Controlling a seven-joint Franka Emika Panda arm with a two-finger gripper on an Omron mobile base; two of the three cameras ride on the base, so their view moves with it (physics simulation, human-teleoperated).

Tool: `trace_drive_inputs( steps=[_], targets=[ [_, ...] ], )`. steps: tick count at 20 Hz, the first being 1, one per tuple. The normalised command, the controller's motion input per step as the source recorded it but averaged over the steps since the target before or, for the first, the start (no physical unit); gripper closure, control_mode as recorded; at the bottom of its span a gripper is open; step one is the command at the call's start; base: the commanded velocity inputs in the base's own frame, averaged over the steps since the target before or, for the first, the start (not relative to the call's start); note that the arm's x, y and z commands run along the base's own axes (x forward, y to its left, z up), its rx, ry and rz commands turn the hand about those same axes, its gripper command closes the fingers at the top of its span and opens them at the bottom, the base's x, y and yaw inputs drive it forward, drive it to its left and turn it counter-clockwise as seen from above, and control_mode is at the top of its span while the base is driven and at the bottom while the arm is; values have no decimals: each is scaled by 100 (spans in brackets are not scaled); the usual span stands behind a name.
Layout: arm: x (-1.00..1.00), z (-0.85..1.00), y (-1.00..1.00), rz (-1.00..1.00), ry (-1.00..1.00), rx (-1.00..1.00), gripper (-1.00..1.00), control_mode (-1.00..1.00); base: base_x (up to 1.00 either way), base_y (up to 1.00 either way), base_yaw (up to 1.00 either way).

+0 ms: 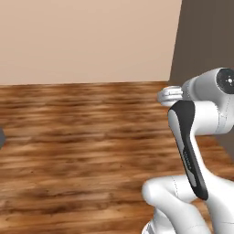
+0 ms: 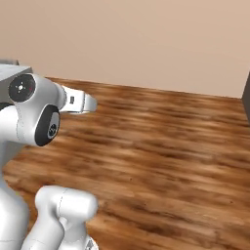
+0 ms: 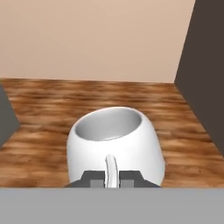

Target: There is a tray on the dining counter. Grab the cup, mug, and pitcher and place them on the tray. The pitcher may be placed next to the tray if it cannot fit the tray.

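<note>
In the hand view, the end effector (image 3: 112, 180) is sitting at the bottom edge with its two dark fingertips (image 3: 92, 179) drawn close together, clamping the thin white handle (image 3: 111, 169) of the mug (image 3: 114, 144) between them. One mug is showing: a squat white vessel, hanging directly ahead of the fingertips with its open mouth tilting up and away from the camera and its grey inside looking empty. The dark markings on its side are not facing this camera. Beyond the mug, the wooden floor (image 3: 52, 109) is stretching out bare toward a plain beige wall (image 3: 96, 39), leaving wide open room straight ahead. Two dark vertical surfaces are closing in at the sides of this view: a grey one (image 3: 6, 116) at the left edge and a taller dark brown panel (image 3: 205, 74) at the right, which is meeting the beige wall at a corner. In the left base view the white arm (image 1: 192, 137) is rising from the lower right, its wrist reaching out to the left, with open floor (image 1: 77, 151) spreading to the left. In the right base view the arm (image 2: 34, 117) is standing at the left, pointing out over clear floor (image 2: 161, 146), and a sliver of something dark (image 2: 246, 102) is showing at the right edge.
</note>
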Motion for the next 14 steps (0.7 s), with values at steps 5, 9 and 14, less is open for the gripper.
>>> trace_drive_inputs(
  steps=[5, 9, 14],
  targets=[
    [0, 0, 0, 0, 0, 0, 100, 100, 100, 22, 14],
    [0, 0, 0, 0, 0, 0, 100, 100, 100, 23, 14],
    [0, 0, 0, 0, 0, 0, 100, 100, 100, 20, 15]
  ],
)
